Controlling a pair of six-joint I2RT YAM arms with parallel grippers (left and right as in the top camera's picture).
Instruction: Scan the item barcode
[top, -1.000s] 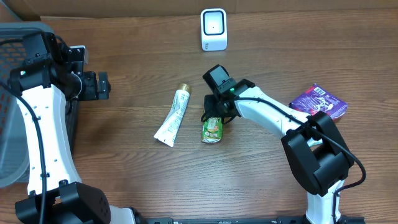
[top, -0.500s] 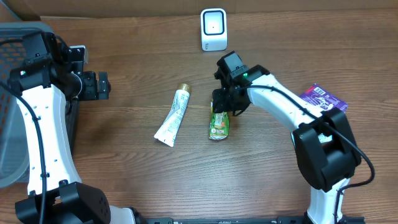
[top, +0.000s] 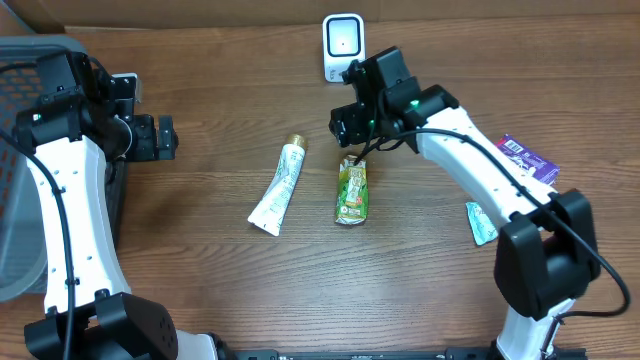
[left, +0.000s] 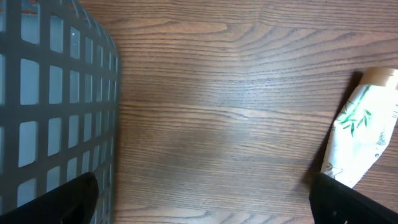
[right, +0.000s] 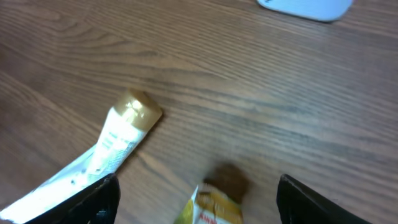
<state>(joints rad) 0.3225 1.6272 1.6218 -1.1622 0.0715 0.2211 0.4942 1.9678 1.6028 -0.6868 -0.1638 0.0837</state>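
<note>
Left gripper (left: 205, 208) and right gripper (right: 198, 200) both spread wide; purple packet (top: 530, 160) in the overhead view alone

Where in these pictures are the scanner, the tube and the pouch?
scanner (top: 343, 45), overhead view, front face.
tube (top: 275, 192), overhead view, middle of body.
pouch (top: 351, 193), overhead view, middle of body.

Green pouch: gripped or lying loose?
The green pouch lies loose, flat on the table; the right gripper hangs open above its cap end, not touching it.
</note>
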